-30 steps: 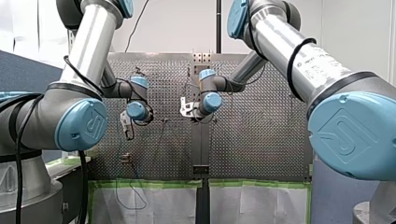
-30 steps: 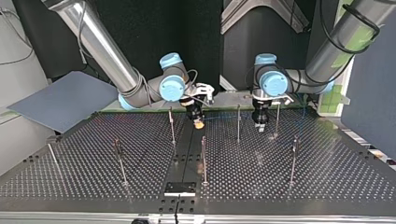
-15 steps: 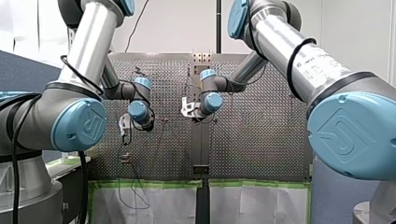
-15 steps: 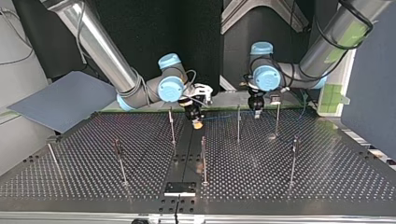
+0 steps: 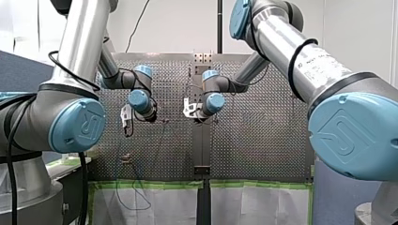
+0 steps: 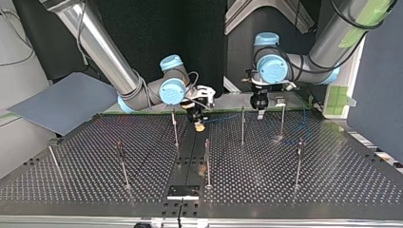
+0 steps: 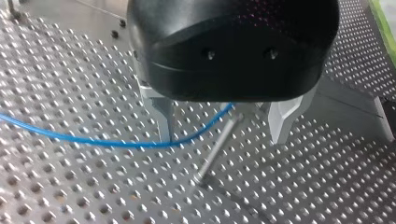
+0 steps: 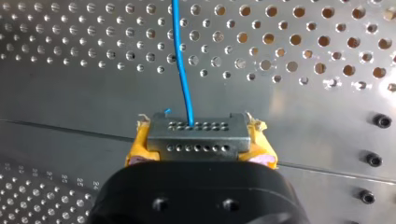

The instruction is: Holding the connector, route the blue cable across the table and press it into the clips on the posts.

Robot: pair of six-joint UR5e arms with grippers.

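Yellow-padded, the right end effector (image 8: 199,147) is clamped tight on the connector (image 8: 198,133), and the blue cable (image 8: 182,60) leaves it over the perforated desk (image 8: 303,116) towards the other arm. The left end effector (image 7: 222,137) hangs with its metal fingers wide apart and holding nothing. A thin post (image 7: 217,149) stands between them, and the cable runs slack just by one finger. From where I stand, the worry is that gap. If the left one drops or closes carelessly, it could knock the post or pinch the cable against the desk rather than seat it. A hard pull from the right could snag the slack line on a post or strain it at the connector. I can't make out the clips on the posts at all. The black housing hides where the cable passes behind the fingers, and in the top view the cable is barely a faint line.
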